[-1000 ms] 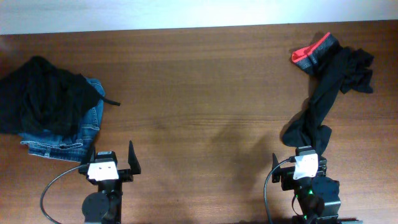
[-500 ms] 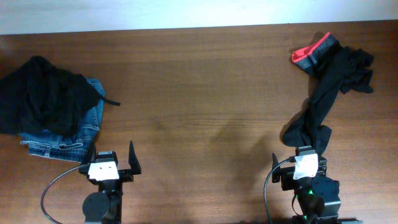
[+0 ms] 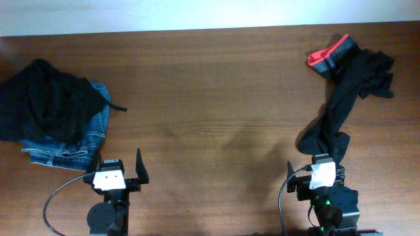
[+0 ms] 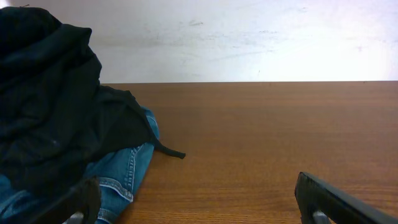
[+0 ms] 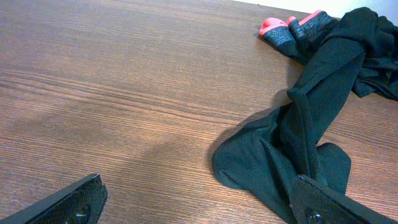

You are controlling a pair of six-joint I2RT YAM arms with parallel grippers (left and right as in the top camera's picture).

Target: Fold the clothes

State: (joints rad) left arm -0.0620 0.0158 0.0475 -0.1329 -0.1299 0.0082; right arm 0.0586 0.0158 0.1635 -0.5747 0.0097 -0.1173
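Note:
A large black garment (image 3: 46, 105) with a cord (image 3: 118, 107) lies heaped on blue denim jeans (image 3: 72, 147) at the table's left; both show in the left wrist view, the black piece (image 4: 50, 106) over the jeans (image 4: 118, 171). At the right, a long black garment (image 3: 341, 105) stretches from a red-edged piece (image 3: 328, 54) toward the front edge; the right wrist view shows the black garment (image 5: 292, 143) and the red-edged piece (image 5: 289, 28). My left gripper (image 3: 118, 167) (image 4: 199, 205) is open and empty beside the jeans. My right gripper (image 3: 315, 167) (image 5: 199, 205) is open, its right finger at the black garment's end.
The wooden table (image 3: 210, 98) spans the view, with a pale wall along its far edge (image 4: 249, 37). Bare wood lies between the two heaps.

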